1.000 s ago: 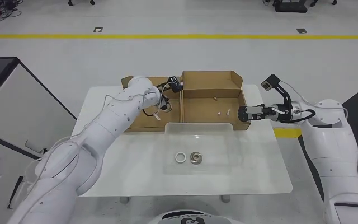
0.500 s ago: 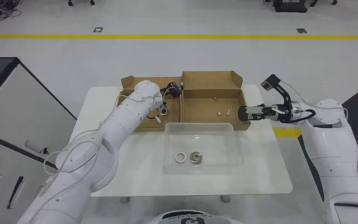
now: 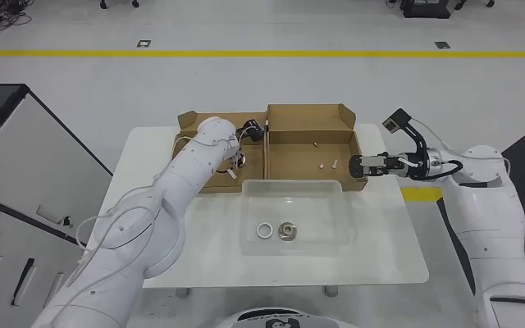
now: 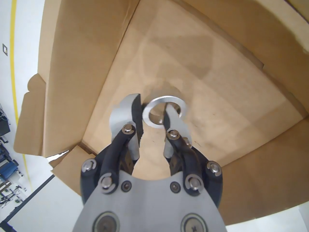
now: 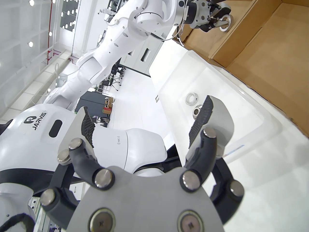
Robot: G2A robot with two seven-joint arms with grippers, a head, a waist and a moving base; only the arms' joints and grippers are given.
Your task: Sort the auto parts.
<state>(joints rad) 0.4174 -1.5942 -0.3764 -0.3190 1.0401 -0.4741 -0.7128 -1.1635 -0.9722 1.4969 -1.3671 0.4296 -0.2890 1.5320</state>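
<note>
My left gripper (image 4: 152, 102) is opening on a flat metal ring (image 4: 169, 98), with one finger through its hole and the other outside the rim. It hangs just above the floor of the left cardboard box (image 4: 205, 73). From above, the left gripper (image 3: 236, 164) sits inside the left box (image 3: 205, 119) near the wall it shares with the right box. My right gripper (image 5: 144, 121) is open and holds nothing. That right gripper (image 3: 354, 165) rests at the right box's (image 3: 310, 111) outer wall. The right wrist view catches the left gripper (image 5: 218, 24) farther off with its ring (image 5: 228, 21).
A clear plastic tray (image 3: 291, 185) in front of the boxes holds a white ring (image 3: 266, 230) and a metal bushing (image 3: 287, 232), the ring (image 5: 192, 97) and bushing (image 5: 196, 112) lying side by side. Small bolts (image 3: 328, 163) lie in the right box. Bare white table (image 3: 385, 238) surrounds the tray.
The left arm's elbow has swung toward the boxes, and its wrist has shifted slightly over the left box. The right arm has not moved.
</note>
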